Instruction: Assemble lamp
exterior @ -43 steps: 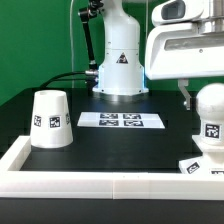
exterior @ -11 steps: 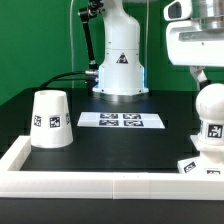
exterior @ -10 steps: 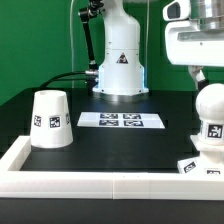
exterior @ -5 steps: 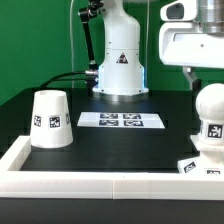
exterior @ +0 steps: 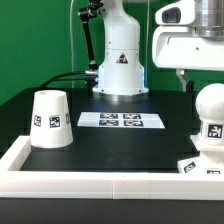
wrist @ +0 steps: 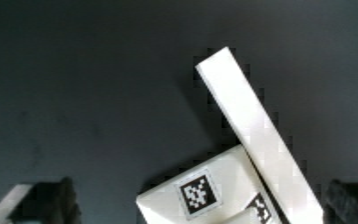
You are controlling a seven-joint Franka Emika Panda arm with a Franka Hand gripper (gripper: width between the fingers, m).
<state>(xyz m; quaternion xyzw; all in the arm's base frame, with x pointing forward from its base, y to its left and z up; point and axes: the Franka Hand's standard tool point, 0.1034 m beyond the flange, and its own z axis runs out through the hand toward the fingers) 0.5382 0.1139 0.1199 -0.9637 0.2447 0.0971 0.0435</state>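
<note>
In the exterior view the white cone shade [exterior: 50,120] stands at the left of the black table. At the right the ball-shaped bulb [exterior: 210,108] sits on the low base block [exterior: 198,166], both with square tags. My gripper [exterior: 197,80] hangs above and slightly behind the bulb, apart from it. In the wrist view a tagged corner of the base [wrist: 202,193] lies below my gripper [wrist: 195,203]. The dark fingertips [wrist: 43,203] stand wide apart with nothing held. The bulb does not show in the wrist view.
The marker board [exterior: 120,120] lies flat mid-table in front of the arm's white pedestal [exterior: 120,65]. A raised white wall [exterior: 100,185] borders the table's front and left sides. A white wall strip [wrist: 247,110] also crosses the wrist view.
My gripper has moved level and opened a little wider. Over the last second it has shifted toward the exterior view's left. The bulb and its base have shifted and turned slightly.
</note>
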